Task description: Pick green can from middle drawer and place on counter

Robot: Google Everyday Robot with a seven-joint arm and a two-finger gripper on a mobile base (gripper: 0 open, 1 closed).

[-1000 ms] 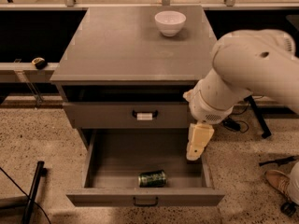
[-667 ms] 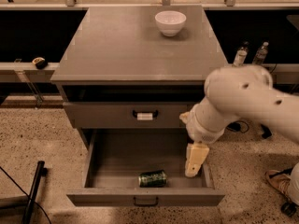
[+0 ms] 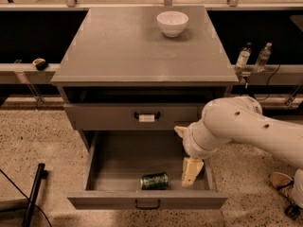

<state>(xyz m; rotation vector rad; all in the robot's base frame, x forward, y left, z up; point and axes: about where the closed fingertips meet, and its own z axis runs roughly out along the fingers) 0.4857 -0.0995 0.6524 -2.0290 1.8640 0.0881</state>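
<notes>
The green can (image 3: 155, 181) lies on its side inside the open middle drawer (image 3: 123, 157), near the drawer's front wall and a little right of centre. My gripper (image 3: 191, 173) hangs from the white arm (image 3: 236, 129) that comes in from the right. It points down into the drawer, just to the right of the can and apart from it. The counter (image 3: 137, 46) is the flat grey top of the cabinet above.
A white bowl (image 3: 172, 22) stands at the back right of the counter. The closed top drawer (image 3: 147, 116) has a white tag on its handle. Two clear bottles (image 3: 253, 56) stand on the right ledge. A black pole (image 3: 33, 193) leans at lower left.
The arm has dropped lower and the gripper has moved left and down into the drawer, closer to the can. The can has not moved.
</notes>
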